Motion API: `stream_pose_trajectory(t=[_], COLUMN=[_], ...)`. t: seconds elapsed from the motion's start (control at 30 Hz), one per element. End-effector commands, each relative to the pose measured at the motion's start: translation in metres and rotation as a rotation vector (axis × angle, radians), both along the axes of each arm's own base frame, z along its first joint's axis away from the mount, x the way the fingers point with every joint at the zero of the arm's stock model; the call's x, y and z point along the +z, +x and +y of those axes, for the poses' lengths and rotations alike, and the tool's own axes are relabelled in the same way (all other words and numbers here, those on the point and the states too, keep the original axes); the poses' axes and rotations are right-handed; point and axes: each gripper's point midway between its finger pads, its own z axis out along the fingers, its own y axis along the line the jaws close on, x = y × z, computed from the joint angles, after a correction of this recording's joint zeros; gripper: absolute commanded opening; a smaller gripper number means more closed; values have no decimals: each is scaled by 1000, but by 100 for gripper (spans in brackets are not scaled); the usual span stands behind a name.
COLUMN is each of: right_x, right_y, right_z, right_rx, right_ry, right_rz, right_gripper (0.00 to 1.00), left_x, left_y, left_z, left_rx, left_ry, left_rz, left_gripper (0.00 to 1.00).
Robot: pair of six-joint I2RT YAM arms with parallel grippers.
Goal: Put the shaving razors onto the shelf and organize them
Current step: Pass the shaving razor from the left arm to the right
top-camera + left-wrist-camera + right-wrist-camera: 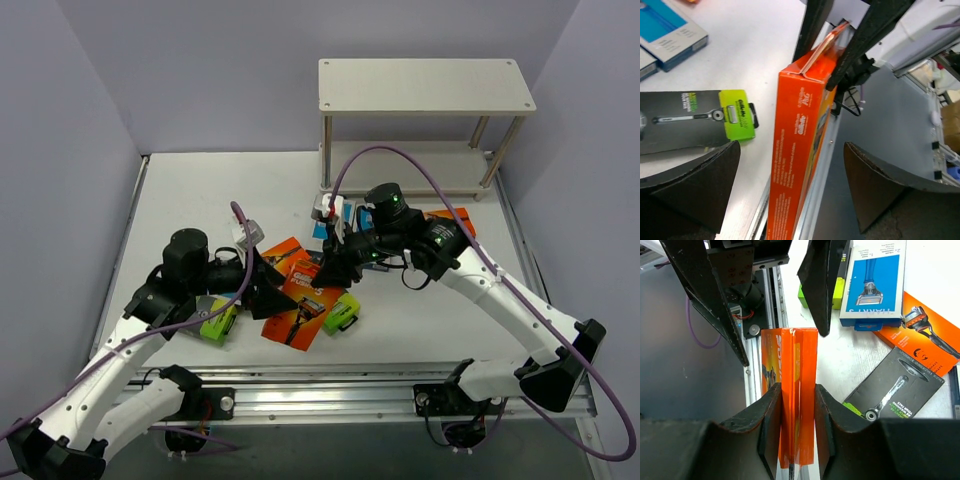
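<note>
Handover in mid-air! The right pincer (pixel 797 390) is clamped on the flat orange cardboard razor pack (pixel 799 355), held edge-up over the near edge of the white counter (pixel 200 190). The left pincer (pixel 790 150) gapes wide around it, gripping nothing. Both arms bend inward, nose to nose. Next, I'd say: carry it to the beige two-tier shelf (pixel 425 85), well apart.

Shelf (pixel 425 85) stands at the far right of the tabletop (pixel 200 190). Pack cluster (pixel 345 213) lies just in front of the shelf's left front post. Lone pack (pixel 457 218) lies in front of the shelf's middle. Further in front and left of the shelf, held pack (pixel 799 355) stands on edge in the right gripper (pixel 797 390), between the left gripper (pixel 790 145) fingers. Flat pack (pixel 300 320) lies beneath, near pack (pixel 342 313) just right of it. End pack (pixel 218 322) is farthest left of the shelf.
</note>
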Motion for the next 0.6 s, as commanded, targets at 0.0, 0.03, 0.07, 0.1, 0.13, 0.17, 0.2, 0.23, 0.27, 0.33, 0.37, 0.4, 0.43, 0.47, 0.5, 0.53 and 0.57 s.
stream_pose_trajectory(t=[0.0,0.03,0.07,0.1,0.13,0.17,0.2,0.23,0.27,0.33,0.37,0.4,0.43,0.47,0.5,0.53,0.57], right_x=[10,8,4,2,1,0,5,10,16,38,47,68,75,86,104,115,128], right_y=[11,16,21,26,33,45,54,61,77,94,107,116,125,139,149,155,162], right_z=[2,0,-1,-3,-5,-12,-15,-19,-29,-34,-41,-41,-41,-47,-45,-45,-47], right_rx=[-34,-54,-78,-104,-135,-186,-228,-261,-320,-397,-460,-493,-536,-600,-616,-641,-661], right_ry=[25,20,9,6,1,2,25,44,64,131,147,191,212,235,271,305,337], right_rz=[-27,-31,-25,-20,-23,-18,-14,-15,-19,-24,-41,-77,-61,-79,-95,-72,-74], right_gripper=[0,0,0,0,0,0,0,0,0,0,0,0,0,0,0,0,0], left_x=[15,14,13,12,13,13,13,14,15,14,16,16,19,18,18,20,18], left_y=[18,21,23,30,34,37,42,52,57,70,75,78,80,83,85,86,88], left_z=[11,13,16,20,24,29,33,45,52,71,79,84,90,95,99,101,105], left_rx=[117,138,160,204,237,269,307,393,440,569,613,641,677,706,723,735,756], left_ry=[24,33,42,55,62,70,79,96,104,130,131,133,128,128,129,125,131], left_rz=[-81,-84,-85,-94,-99,-105,-112,-131,-140,-158,-161,-165,-181,-176,-176,-181,-177], left_gripper=[94,95,95,95,96,97,97,97,97,97,97,97,97,97,98,98,98])
